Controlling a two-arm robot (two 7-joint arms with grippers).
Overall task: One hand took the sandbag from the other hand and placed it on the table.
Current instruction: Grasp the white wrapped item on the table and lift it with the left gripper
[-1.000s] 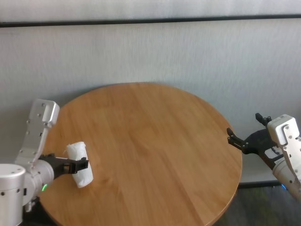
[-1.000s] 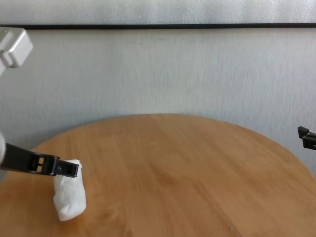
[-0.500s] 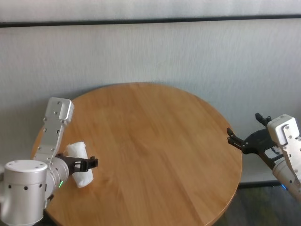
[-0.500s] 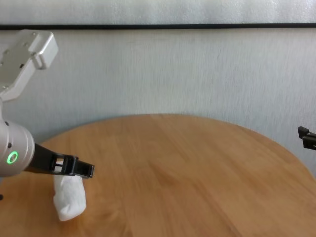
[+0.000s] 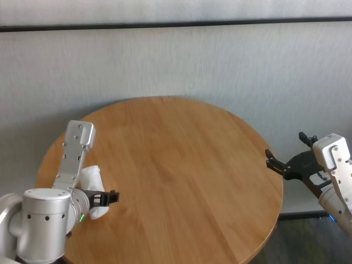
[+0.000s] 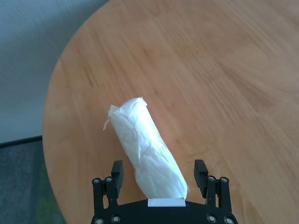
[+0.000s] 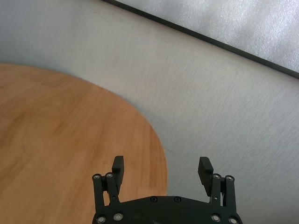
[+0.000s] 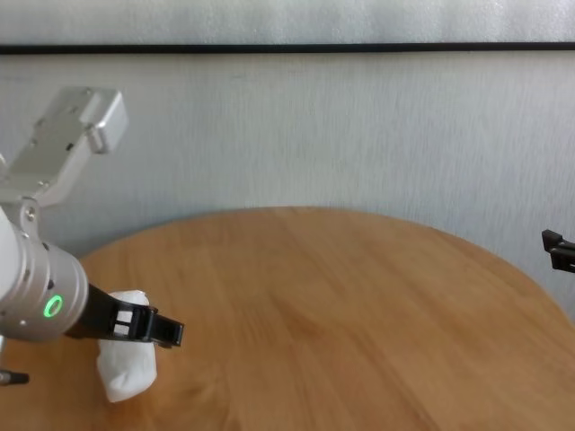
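Sandbag [image 6: 147,149] lies on round wooden table [image 5: 187,165] (grey wall behind).

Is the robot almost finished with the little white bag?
Not yet, it looks early. The white bag lies on the wooden table, on the robot's left side. The left gripper is open, one finger on each side of the bag, not squeezing it. The right gripper waits open off the table's right edge. No handover shows so far.

The table [image 5: 181,165] (round, wooden) carries the sandbag [image 6: 147,151].
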